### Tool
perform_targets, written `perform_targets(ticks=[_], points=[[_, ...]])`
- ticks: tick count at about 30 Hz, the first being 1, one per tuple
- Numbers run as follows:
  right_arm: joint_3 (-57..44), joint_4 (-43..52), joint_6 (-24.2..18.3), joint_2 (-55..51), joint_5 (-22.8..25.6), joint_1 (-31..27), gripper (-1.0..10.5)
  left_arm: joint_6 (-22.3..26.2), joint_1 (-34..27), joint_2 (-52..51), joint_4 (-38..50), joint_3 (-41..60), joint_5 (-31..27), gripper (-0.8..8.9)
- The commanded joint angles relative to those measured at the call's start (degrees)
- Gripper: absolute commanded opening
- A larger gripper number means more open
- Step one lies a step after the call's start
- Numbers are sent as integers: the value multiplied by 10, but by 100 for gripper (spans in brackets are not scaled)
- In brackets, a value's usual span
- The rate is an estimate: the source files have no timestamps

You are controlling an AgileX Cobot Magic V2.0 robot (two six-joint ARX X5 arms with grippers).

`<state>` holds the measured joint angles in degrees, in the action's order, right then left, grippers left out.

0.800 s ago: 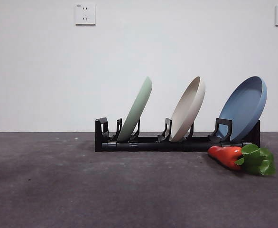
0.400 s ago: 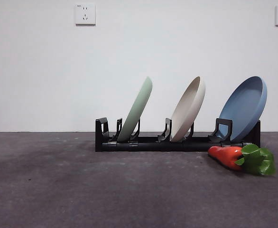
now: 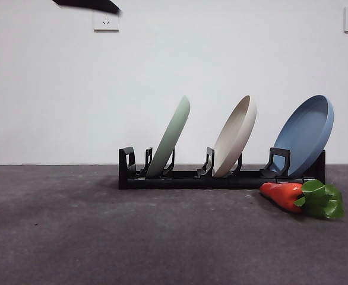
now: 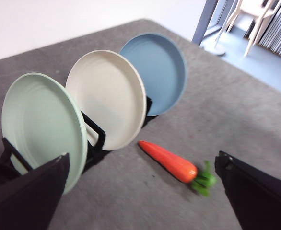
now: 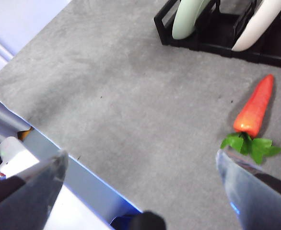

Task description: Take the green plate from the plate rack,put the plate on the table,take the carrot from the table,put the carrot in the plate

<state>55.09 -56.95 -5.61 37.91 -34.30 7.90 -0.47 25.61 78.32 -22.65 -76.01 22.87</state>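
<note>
The green plate (image 3: 169,138) stands tilted in the left slot of the black plate rack (image 3: 186,178) on the table (image 3: 103,237). The carrot (image 3: 287,195) lies on the table in front of the rack's right end, leaves to the right. My left gripper (image 4: 140,191) is open and empty, high above the table, looking down on the green plate (image 4: 37,120) and the carrot (image 4: 169,162). My right gripper (image 5: 140,191) is open and empty, above the table's edge, well away from the carrot (image 5: 254,108) and the green plate (image 5: 188,14).
A cream plate (image 3: 235,138) stands in the middle slot and a blue plate (image 3: 307,133) in the right slot. A black arm tip (image 3: 88,5) shows at the top left of the front view. The table's edge (image 5: 44,134) runs close under the right gripper.
A black arm tip has come into the front view at the top left. The plates, rack and carrot have not moved.
</note>
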Motion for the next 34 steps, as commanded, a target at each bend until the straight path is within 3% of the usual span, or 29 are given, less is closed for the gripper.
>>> perform_targets(ticks=[1,12,24,31,34], points=[[2,-3,-5,0,2,1,629,7,15,71,20,-34,-20,556],[2,-14,-5,0,2,1,629,7,18,265,107,-145,-81,556],[2,-19,-4,0,2,1,626,5,18,360,148,-149,-94,554],[2,-19,-4,0,2,1,626,5,21,362,141,-149,-108,269],[2,-19,-4,0,2,1,626,5,21,362,130,-149,-108,205]])
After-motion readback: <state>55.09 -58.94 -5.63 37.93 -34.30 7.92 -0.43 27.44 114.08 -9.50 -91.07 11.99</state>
